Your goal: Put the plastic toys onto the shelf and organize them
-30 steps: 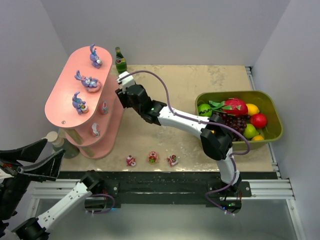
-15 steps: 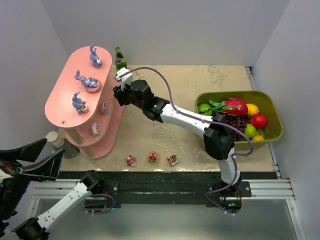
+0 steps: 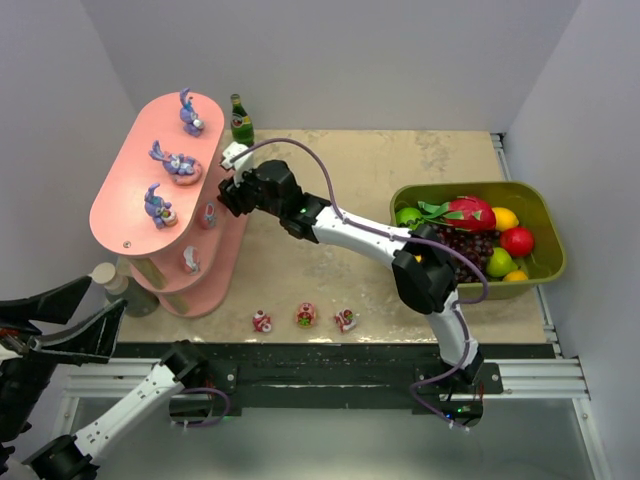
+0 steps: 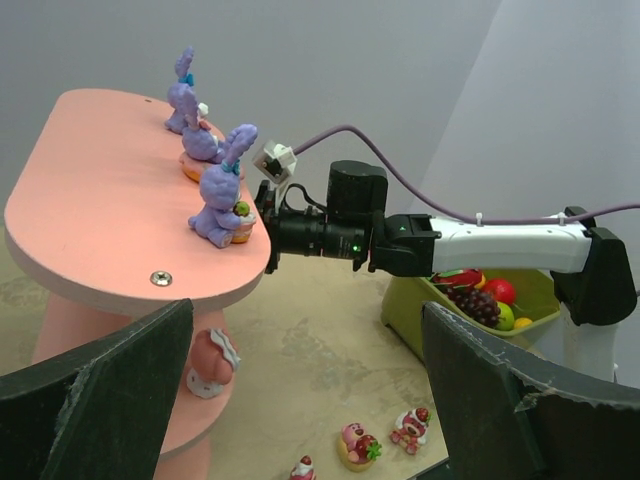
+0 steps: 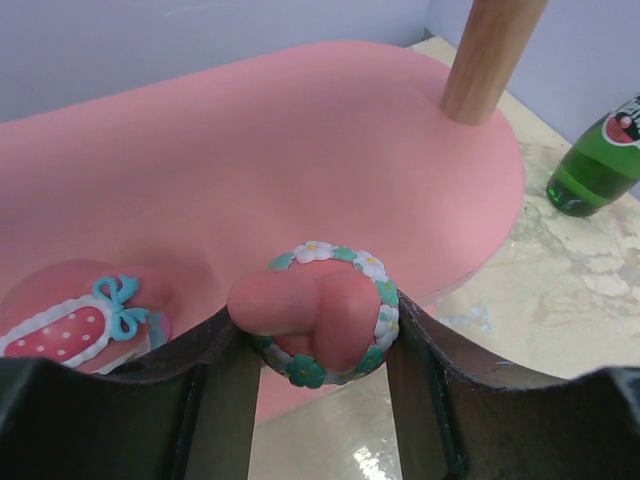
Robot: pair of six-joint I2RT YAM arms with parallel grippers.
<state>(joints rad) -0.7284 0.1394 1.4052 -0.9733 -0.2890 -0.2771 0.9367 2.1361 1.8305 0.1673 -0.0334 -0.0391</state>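
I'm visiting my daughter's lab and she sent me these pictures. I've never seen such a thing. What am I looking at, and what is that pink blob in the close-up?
These are two robot arms bolted at the near edge of a table. The wide picture comes from a fixed camera above and behind them. The other two come from a small camera on each wrist, so each shows its own tool's dark fingers at the bottom.

On the table stand a pink shelf, a green bottle and a green tub of fake fruit. Three tiny toys lie near the front edge, and three purple bunnies sit on the shelf's top tier.

The right tool is closed on a pink toy ringed with little flowers, at the edge of a lower tier. The left tool is open and holds nothing.
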